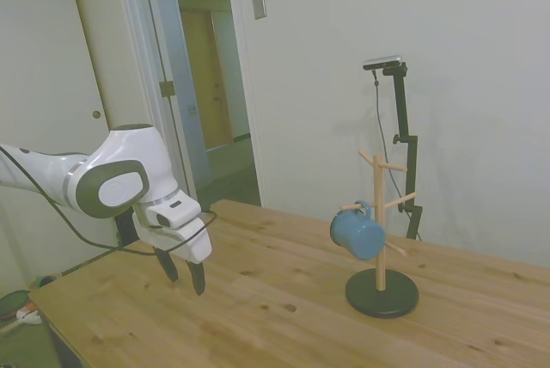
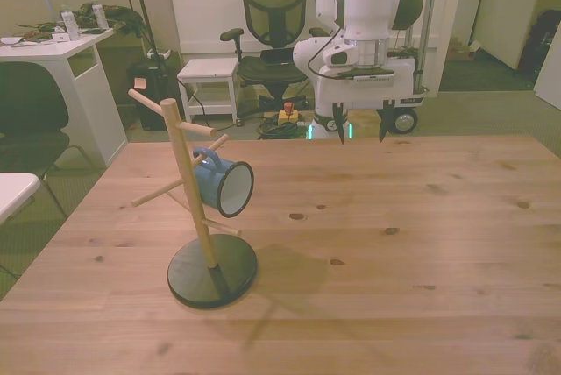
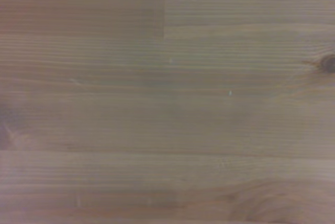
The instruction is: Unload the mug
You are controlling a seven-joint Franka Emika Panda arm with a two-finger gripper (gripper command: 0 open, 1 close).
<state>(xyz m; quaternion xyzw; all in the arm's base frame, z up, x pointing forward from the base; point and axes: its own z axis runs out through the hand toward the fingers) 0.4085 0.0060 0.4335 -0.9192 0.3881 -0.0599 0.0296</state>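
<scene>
In the side view, the blue mug [image 1: 357,232] hung by its loop handle on a lower peg of a wooden mug tree [image 1: 379,213], tilted with its mouth turned toward the arm, while the tree's dark round base [image 1: 381,292] sat on the wooden bench [image 1: 258,316] toward the picture's right. The white arm's gripper [image 1: 184,275] pointed down just above the bench at the picture's left, well apart from the mug, its dark jaws spread and holding nothing. An open doorway [image 1: 210,84] stood in the wall behind the arm. In the front view, the mug [image 2: 223,185] hung on the tree [image 2: 191,184] at the front view's left, its pale open mouth facing the front view's right and slightly downward, with the round base [image 2: 213,272] near the bench's [image 2: 394,261] near-left part. The gripper [image 2: 360,124] hovered over the bench's far edge, right of the middle, its jaws plainly parted with open air between them. Behind the bench stood a black mesh office chair [image 2: 273,16], a small white side table [image 2: 209,77] and a white desk [image 2: 66,60] at the far left. The wrist view showed only blurred wood grain of the bench [image 3: 167,109], with a dark knot [image 3: 328,63] near one edge; neither mug nor tree appeared in it.
</scene>
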